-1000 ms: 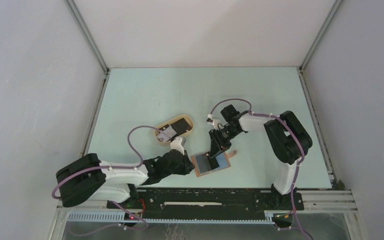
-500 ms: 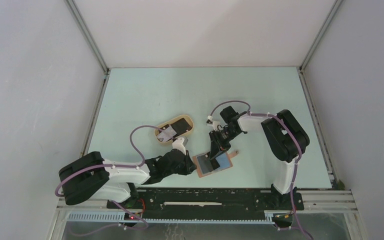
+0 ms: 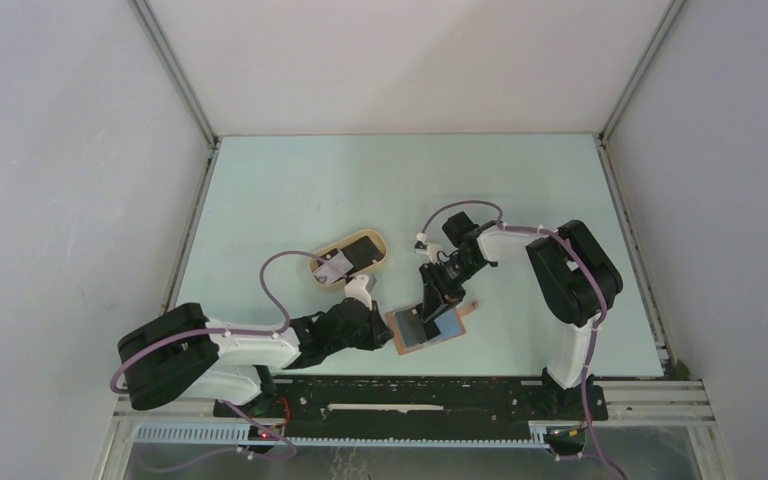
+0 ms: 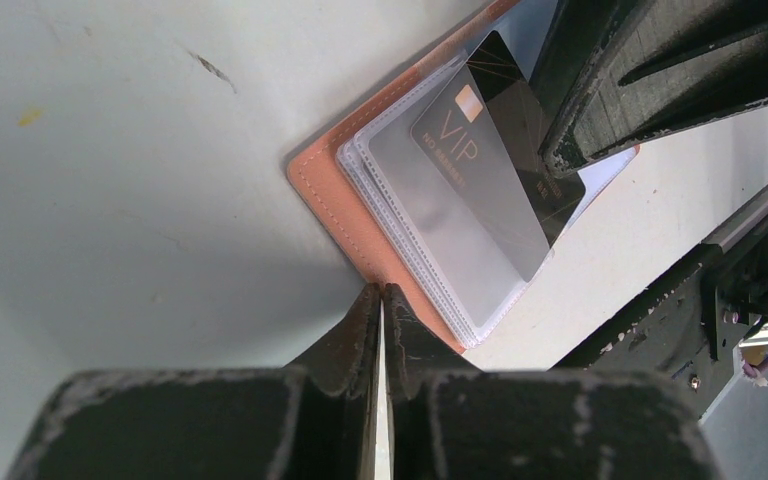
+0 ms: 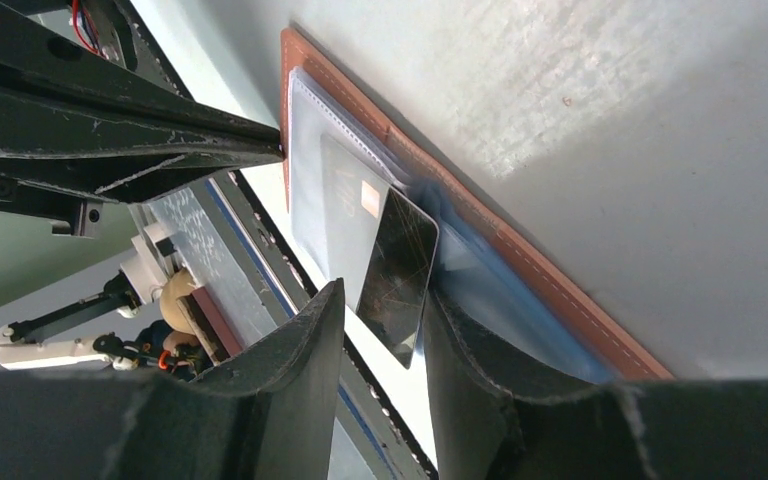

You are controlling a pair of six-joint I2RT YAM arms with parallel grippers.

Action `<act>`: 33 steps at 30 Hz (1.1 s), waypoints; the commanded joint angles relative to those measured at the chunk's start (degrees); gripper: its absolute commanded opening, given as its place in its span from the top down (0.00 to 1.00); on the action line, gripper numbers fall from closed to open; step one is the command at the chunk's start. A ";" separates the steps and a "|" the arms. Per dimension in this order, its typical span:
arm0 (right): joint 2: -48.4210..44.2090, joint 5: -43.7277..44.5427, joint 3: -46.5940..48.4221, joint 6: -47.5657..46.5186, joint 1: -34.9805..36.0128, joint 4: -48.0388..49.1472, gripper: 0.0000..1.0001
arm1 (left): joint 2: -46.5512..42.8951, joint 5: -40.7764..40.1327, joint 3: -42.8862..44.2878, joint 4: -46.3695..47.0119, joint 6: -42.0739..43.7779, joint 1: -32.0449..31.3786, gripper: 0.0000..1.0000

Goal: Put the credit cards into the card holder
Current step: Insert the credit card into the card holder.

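Jaws on your R gripper (image 5: 382, 292) stand part-open, straddling the free end of a black card (image 5: 400, 265). One side sits against the card's long edge. On the other side you can see a sliver of gap, so no clamp on it. In the L wrist view the card reads "VIP" w/ a small gold chip square. Its far end is tucked under a clear sleeve (image 4: 430, 235) of the card holder (image 4: 322, 195), approx half in, half out, at a slant to the sleeve stack.

Jaws on your L gripper (image 4: 380, 292) are clenched, w/ only a hairline between them. The tips touch the holder's reddish-brown leather edge near a corner. You can't tell whether they pinch the cover or just press on it.

Moving outward, the holder lies open and flat on the pale green surface (image 3: 300, 190), near the front edge and btw the two arms. Clear sleeves are on its L half and a light blue pocket (image 3: 446, 321) on its R half. A small snap tab (image 3: 469, 305) pokes out at the R side. The R arm reaches down to it from behind, the L arm in low from the left.

Further back and to the left, apart from the holder, sits a tan oval tray (image 3: 384, 250). It holds the other credit cards: a dark card (image 3: 361, 250) and, beside it toward the L end, a pale card (image 3: 328, 266). Whether those two overlap is too small to tell from the top view.
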 commanded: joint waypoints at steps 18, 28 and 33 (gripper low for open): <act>-4.07 1.26 -2.31 -2.10 2.75 -2.56 0.66 | 1.24 2.79 1.86 3.43 0.95 -0.07 0.96; -4.51 -1.91 -2.25 -1.66 5.40 -2.30 0.68 | 1.06 3.28 1.92 3.69 0.95 -0.07 0.98; -4.73 -2.18 -2.29 -1.30 5.65 -1.48 0.64 | 2.03 4.07 2.20 5.01 0.88 -0.07 0.98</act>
